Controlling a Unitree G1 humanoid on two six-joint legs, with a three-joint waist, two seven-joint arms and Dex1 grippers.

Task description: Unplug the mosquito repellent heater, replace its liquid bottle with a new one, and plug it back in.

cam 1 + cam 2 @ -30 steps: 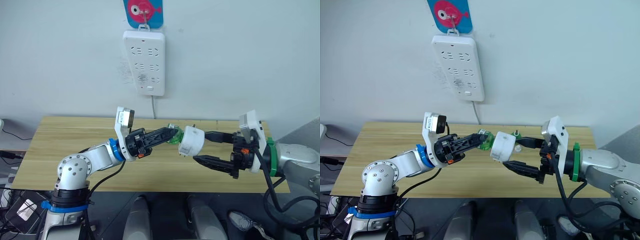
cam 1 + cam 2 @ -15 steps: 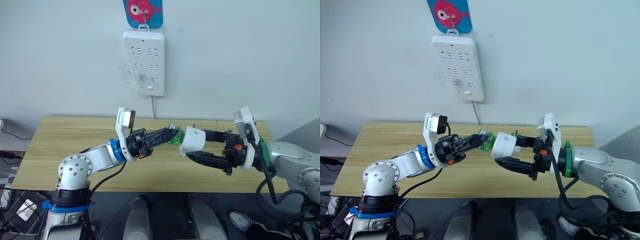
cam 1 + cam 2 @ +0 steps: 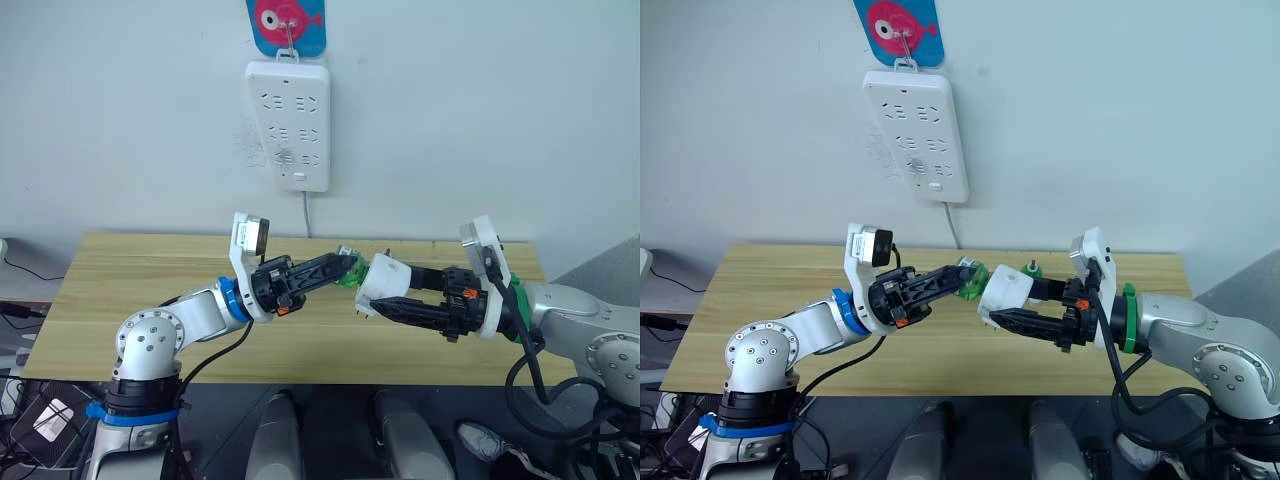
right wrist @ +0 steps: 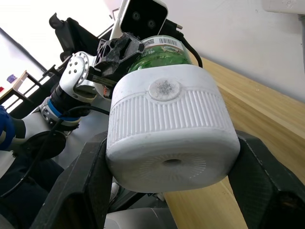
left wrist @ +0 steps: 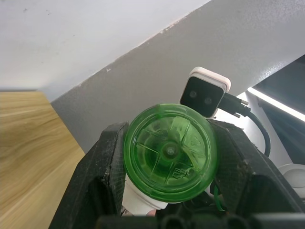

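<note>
You won't find any words or numbers clear enough to read. The green liquid bottle (image 4: pixel 159 52) wears a label (image 4: pixel 163 42) with a barcode, its digits too small to make out. Embossed marks on the bottle's base (image 5: pixel 169 152) stay illegible.

Pale, bare wall (image 3: pixel 480 120) at the far side, a white power strip (image 3: pixel 289 125) hanging from a blue plaque with a pink fish (image 3: pixel 287 24). Light wooden table (image 3: pixel 130 290) runs left to right below.

Silver-grey arms with black cables, a blue wrist ring left, green right, black-fingered claws.
</note>
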